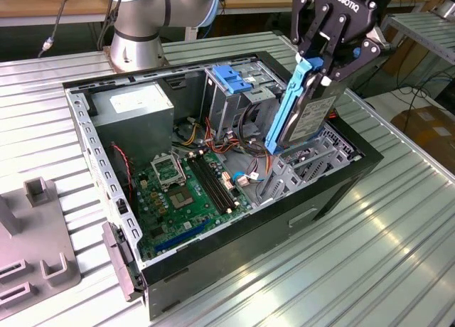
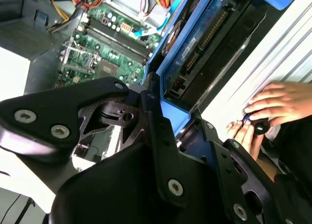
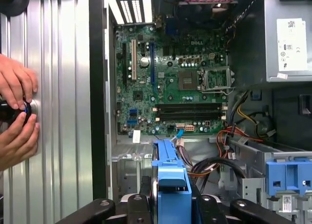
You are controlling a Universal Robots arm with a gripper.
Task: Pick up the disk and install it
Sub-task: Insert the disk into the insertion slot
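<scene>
**Gripper:** The black two-finger gripper (image 1: 321,70) is closed on the upper end of the disk (image 1: 307,117). Its fingers press both sides of this flat grey-metal drive in blue plastic carrier rails. In the second wrist view the gripper (image 2: 163,118) clamps the blue rail, with the disk (image 2: 204,44) extending away from it. In the first wrist view the gripper (image 3: 170,207) holds the disk (image 3: 170,177) edge-on.

**Disk position:** It hangs steeply tilted, nearly on end, over the exterior view's right part of the open black computer case (image 1: 234,259). Its lower end dips toward the grey metal drive cage (image 1: 302,167). Whether it touches the cage cannot be told.

**Case interior:** The green motherboard (image 1: 186,192) lies flat on the case floor. The grey power-supply box with a white label (image 1: 134,106) sits in the far corner. A blue plastic latch (image 1: 231,78) tops the upright bay beside the disk.

**Surroundings:** The case rests on a ribbed aluminium table (image 1: 370,270). A grey plastic fixture (image 1: 39,231) lies at the exterior view's left. A person's hands (image 3: 17,109) hold a small dark object on the table beside the case.
</scene>
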